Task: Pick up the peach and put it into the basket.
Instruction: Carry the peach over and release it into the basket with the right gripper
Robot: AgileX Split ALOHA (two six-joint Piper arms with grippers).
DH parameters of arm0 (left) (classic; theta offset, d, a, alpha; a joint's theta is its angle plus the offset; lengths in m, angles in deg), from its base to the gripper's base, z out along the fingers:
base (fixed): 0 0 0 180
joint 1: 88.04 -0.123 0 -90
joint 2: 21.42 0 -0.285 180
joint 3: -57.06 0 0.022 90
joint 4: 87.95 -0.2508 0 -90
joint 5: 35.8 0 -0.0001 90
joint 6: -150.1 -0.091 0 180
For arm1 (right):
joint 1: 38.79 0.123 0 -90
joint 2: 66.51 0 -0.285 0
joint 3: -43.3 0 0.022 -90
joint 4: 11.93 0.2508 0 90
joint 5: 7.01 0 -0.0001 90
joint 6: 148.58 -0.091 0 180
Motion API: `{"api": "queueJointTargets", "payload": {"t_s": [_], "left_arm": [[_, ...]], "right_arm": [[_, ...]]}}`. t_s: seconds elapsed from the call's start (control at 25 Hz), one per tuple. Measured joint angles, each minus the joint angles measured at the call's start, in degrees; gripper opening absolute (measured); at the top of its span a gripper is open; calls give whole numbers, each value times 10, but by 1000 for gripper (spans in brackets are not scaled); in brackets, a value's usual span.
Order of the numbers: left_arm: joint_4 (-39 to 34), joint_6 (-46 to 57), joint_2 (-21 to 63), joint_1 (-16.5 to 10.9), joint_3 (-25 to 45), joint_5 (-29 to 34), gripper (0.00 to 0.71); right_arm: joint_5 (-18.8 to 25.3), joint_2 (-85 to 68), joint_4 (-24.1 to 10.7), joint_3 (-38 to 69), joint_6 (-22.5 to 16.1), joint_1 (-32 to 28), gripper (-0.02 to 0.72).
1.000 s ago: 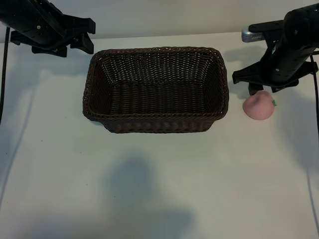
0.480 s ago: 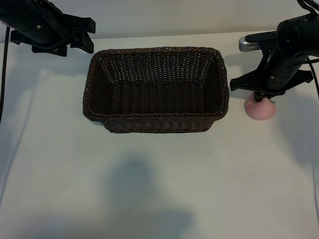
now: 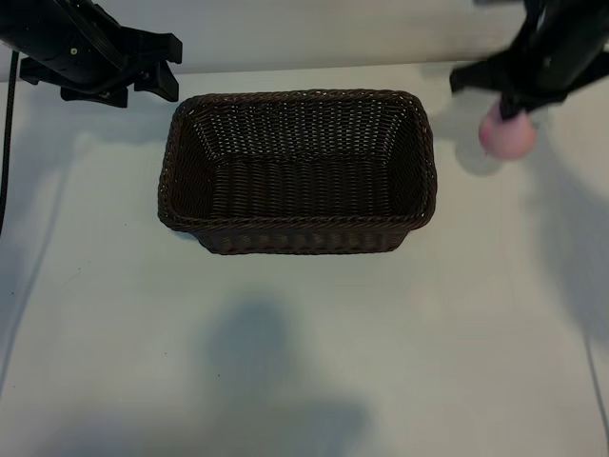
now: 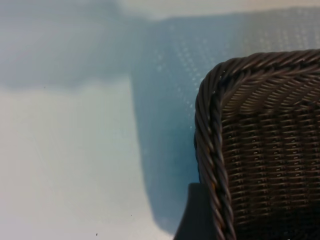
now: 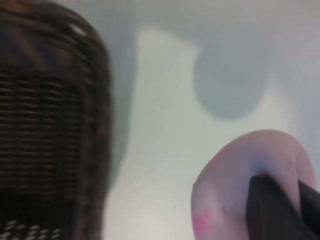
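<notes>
A plain white desk (image 3: 304,343) fills the exterior view; its surface is smooth and unmarked; a broad soft shadow (image 3: 271,376) lies on its near part, well apart from anything standing on it; fainter shadows fall along its left and right edges; a thin dark cable (image 3: 8,143) hangs down at the far left; behind the desk runs a pale wall (image 3: 324,33); close up, the desk (image 4: 65,150) shows fine dots of light through the basket's weave in bluish shade.

Peach (image 3: 507,136) now aloft in right gripper (image 3: 511,112)
</notes>
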Motion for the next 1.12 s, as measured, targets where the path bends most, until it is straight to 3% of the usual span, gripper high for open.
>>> {"api": "queueJointTargets", "payload": {"t_s": [0.12, 0.32, 0.64, 1.12], "left_arm": [[0, 0, 0, 0, 0, 0, 596], [0, 0, 0, 0, 0, 0, 596], [0, 0, 0, 0, 0, 1, 596], [0, -2, 0, 0, 0, 10, 596]], "right_arm": [[30, 0, 27, -40, 12, 17, 44], [34, 1, 53, -60, 15, 71, 44], [2, 35, 60, -61, 15, 147, 44], [-54, 113, 83, -61, 34, 170, 44]]}}
